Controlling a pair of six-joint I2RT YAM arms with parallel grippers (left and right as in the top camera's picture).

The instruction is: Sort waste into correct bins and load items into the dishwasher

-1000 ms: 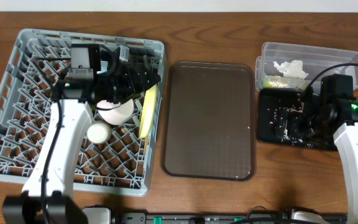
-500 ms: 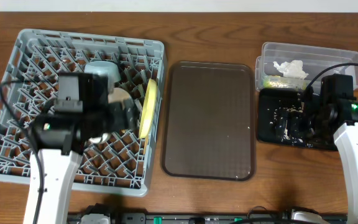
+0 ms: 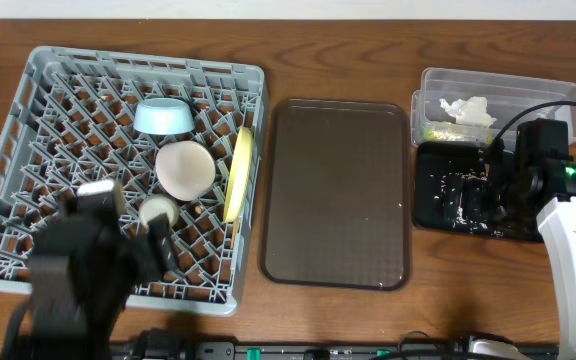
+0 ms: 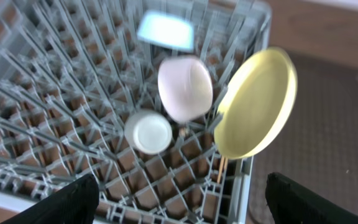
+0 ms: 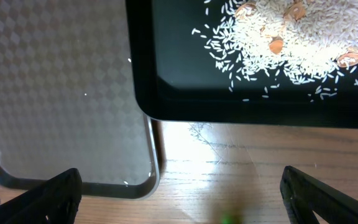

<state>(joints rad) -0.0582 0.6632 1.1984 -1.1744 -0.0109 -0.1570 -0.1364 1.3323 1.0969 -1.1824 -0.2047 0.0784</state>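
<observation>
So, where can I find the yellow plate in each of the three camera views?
Overhead: the yellow plate stands on edge at the right side of the dish rack, left of the picture's centre.
Left wrist: right of centre, by the rack's right wall.
Right wrist: not in it.
Shared landmark: the brown tray beside the rack, seen at the right edge in the left wrist view and upper left in the right wrist view.

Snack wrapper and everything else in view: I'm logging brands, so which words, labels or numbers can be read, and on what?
No text can be read.
Snack wrapper in the clear tub: print, if any, too small to read.
Dish rack, brown tray, black tray: no markings visible.
</observation>
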